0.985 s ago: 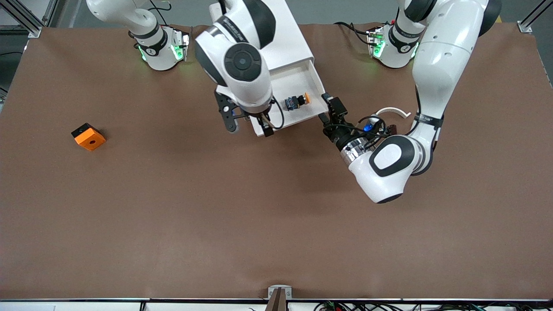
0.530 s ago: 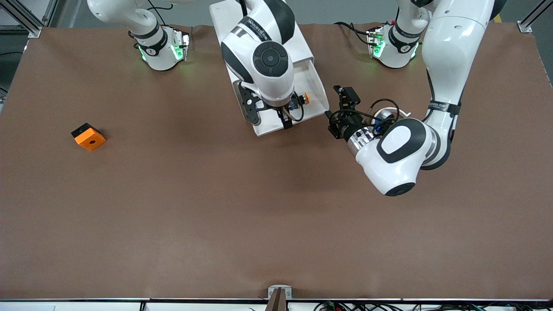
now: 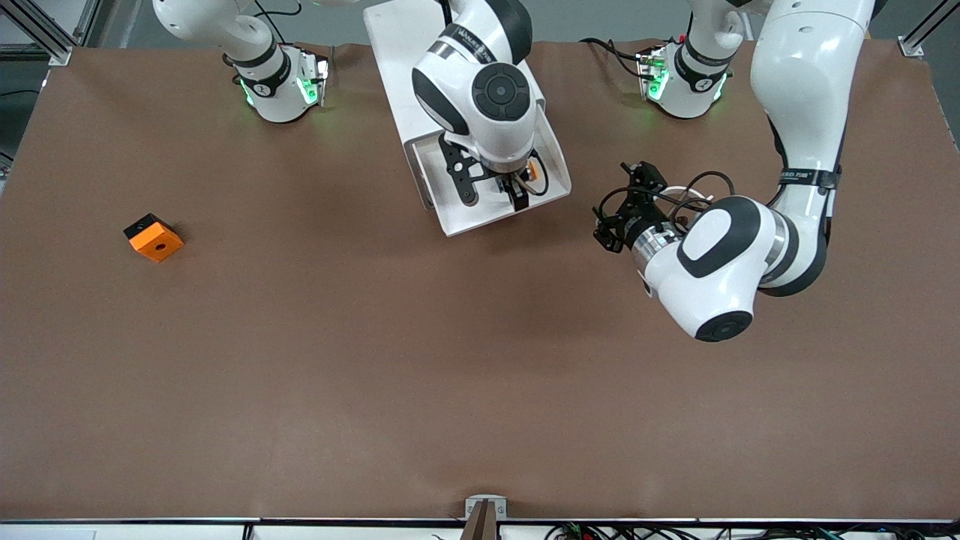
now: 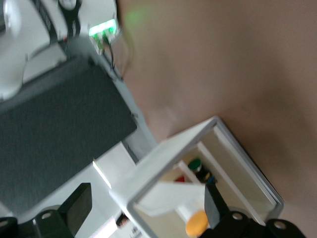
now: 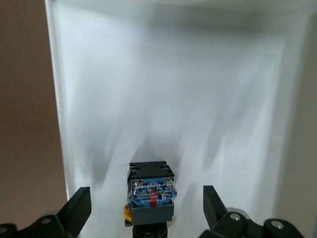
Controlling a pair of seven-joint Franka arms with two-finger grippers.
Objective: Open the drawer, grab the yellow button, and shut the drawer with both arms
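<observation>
The top drawer (image 3: 463,220) of the white cabinet (image 3: 405,52) stands pulled open. The button (image 3: 533,171) lies in it at the left arm's end, only its orange-yellow cap showing in the front view. In the right wrist view the button (image 5: 150,194) lies on the drawer floor (image 5: 173,99), dark body with a blue label, between my open fingers. My right gripper (image 3: 495,193) (image 5: 147,214) is open over the drawer, around the button without touching it. My left gripper (image 3: 621,208) (image 4: 146,208) is open and empty over the table beside the drawer, toward the left arm's end.
An orange square block (image 3: 154,237) with a black hole lies on the brown table (image 3: 375,360) toward the right arm's end. A white curved piece (image 3: 688,190) lies under the left arm's wrist cables. The left wrist view shows the cabinet's open frame (image 4: 168,146).
My right gripper has moved along the open drawer toward the left arm's end and now straddles the button. My left gripper has drawn away from the drawer front and turned.
</observation>
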